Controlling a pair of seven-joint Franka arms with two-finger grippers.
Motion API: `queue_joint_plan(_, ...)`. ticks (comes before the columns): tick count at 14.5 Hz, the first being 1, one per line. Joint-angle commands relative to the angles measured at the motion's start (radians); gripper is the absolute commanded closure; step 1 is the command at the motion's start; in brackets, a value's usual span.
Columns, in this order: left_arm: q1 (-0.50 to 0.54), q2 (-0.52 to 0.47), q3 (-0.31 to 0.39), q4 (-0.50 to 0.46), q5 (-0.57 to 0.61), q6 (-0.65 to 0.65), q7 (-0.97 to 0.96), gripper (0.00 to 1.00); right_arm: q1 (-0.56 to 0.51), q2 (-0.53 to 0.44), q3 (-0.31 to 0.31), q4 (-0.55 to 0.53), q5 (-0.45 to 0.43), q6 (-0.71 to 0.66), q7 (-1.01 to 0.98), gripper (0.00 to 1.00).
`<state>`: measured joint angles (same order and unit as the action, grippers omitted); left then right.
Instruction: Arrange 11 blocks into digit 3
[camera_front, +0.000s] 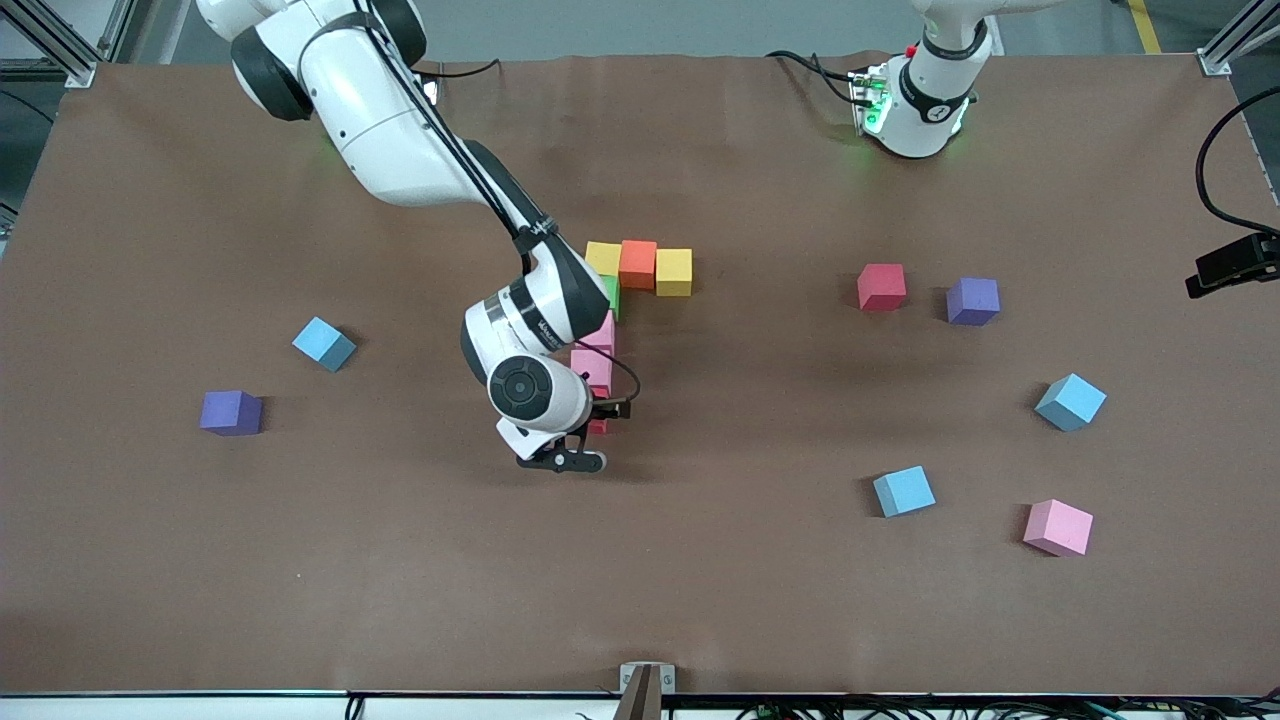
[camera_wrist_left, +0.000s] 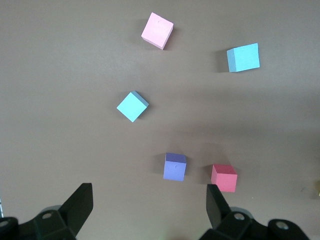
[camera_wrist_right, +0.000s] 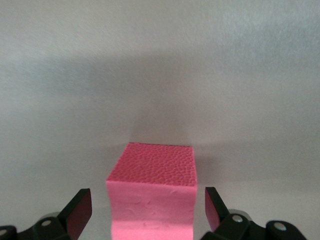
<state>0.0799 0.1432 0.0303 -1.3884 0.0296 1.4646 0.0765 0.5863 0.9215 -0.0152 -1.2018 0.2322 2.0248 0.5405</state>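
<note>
A loose pink block (camera_front: 1057, 527) lies nearest the camera, toward the left arm's end. The right gripper (camera_wrist_right: 148, 210) stands released, its fingers apart either side of a red block (camera_wrist_right: 152, 195) at the near end of the unfinished 3 (camera_front: 640, 268). The left gripper (camera_wrist_left: 150, 206) waits spread above scattered blocks.

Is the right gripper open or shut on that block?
Open. The right gripper straddles the red block, with a gap showing on each side.
</note>
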Motion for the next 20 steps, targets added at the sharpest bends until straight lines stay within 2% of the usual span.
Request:
queue_joint_plan(1, 0.000, -0.014, -0.004, 0.000, 0.007, -0.015, 0.006, 0.00, 0.007, -0.047, -0.002, 0.002, -0.008, -0.069, 0.010, 0.00)
queue_joint_plan(4, 0.000, -0.014, -0.004, 0.000, 0.007, -0.015, 0.006, 0.00, 0.012, -0.098, -0.018, 0.010, -0.008, -0.158, 0.006, 0.00)
queue_joint_plan(6, 0.000, -0.020, -0.003, 0.000, 0.007, -0.024, 0.006, 0.00, -0.017, -0.173, -0.029, 0.010, -0.010, -0.222, 0.010, 0.00)
queue_joint_plan(11, 0.000, -0.028, 0.000, -0.001, 0.012, -0.047, 0.006, 0.00, -0.034, -0.329, -0.178, 0.004, -0.008, -0.259, -0.002, 0.00)
queue_joint_plan(13, 0.000, -0.025, 0.000, -0.001, 0.012, -0.047, 0.006, 0.00, -0.033, -0.387, -0.239, 0.004, -0.008, -0.319, 0.001, 0.00)
queue_joint_plan(16, -0.005, -0.020, -0.001, -0.004, 0.007, -0.055, 0.006, 0.00, -0.034, -0.441, -0.331, 0.007, -0.007, -0.391, -0.004, 0.00)
queue_joint_plan(20, -0.009, -0.019, -0.012, -0.001, 0.019, -0.056, 0.005, 0.00, -0.034, -0.503, -0.411, 0.001, -0.019, -0.448, -0.039, 0.00)
